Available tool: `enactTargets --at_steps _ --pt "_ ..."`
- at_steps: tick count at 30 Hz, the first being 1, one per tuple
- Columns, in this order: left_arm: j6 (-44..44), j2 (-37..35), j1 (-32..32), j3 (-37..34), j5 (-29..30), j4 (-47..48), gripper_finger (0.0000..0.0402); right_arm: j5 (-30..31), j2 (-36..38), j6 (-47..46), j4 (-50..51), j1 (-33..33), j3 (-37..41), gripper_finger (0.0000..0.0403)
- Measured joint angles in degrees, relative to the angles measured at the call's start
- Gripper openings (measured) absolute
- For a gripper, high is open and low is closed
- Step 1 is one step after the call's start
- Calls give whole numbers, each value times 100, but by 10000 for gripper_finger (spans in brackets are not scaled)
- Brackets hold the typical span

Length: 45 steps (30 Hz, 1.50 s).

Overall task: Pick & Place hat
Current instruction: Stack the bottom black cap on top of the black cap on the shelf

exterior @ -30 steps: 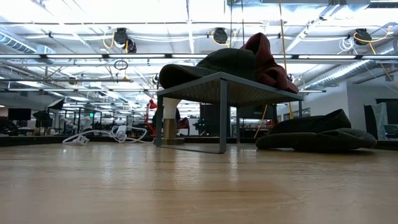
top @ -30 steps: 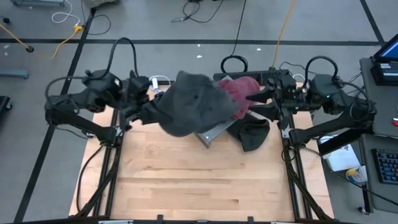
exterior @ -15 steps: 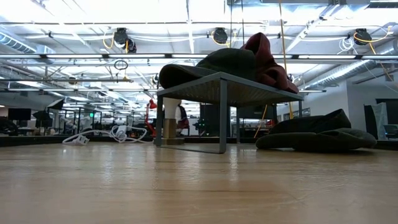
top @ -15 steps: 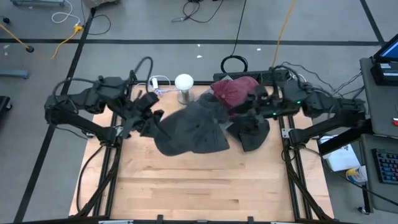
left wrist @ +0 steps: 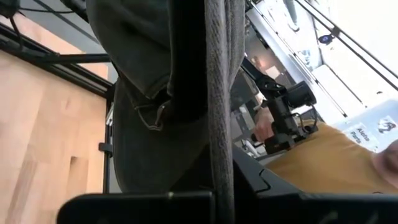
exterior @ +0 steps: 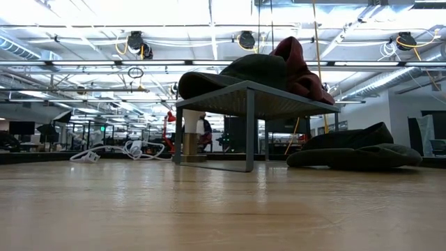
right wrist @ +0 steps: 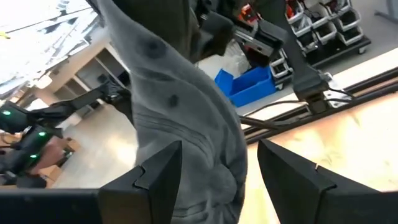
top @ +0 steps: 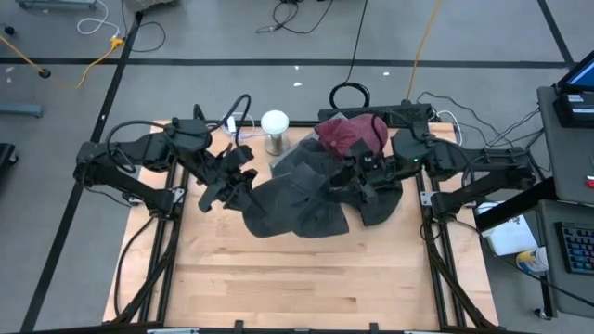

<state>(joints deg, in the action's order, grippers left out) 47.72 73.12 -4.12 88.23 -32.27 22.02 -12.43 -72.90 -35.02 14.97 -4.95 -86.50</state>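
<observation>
Hanging from the closed left end effector (top: 243, 182), the grey hat (top: 295, 204) stretches rightward between the fingers of the half-open right end effector (top: 353, 176).

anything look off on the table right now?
Grey hat hangs stretched in the air between both arms, left pincer shut on its edge. Low view shows a dark hat and red hat heaped crookedly on the rack.
</observation>
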Motion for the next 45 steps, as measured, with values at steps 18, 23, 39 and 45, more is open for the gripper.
enactTargets --at_steps 18,23,39,45 --pt "232 -7 394 0 -73 57 8 -601 154 -174 -16 -68 0 64" --pt "73 -7 422 0 -90 162 10 -589 287 -321 -105 -250 0 10" --pt "-1809 52 418 2 1020 3247 147 -1043 594 -2156 -489 -151 -391 2" --pt "-1754 44 134 2 1042 3095 140 -1572 502 -2261 -502 630 -402 1"
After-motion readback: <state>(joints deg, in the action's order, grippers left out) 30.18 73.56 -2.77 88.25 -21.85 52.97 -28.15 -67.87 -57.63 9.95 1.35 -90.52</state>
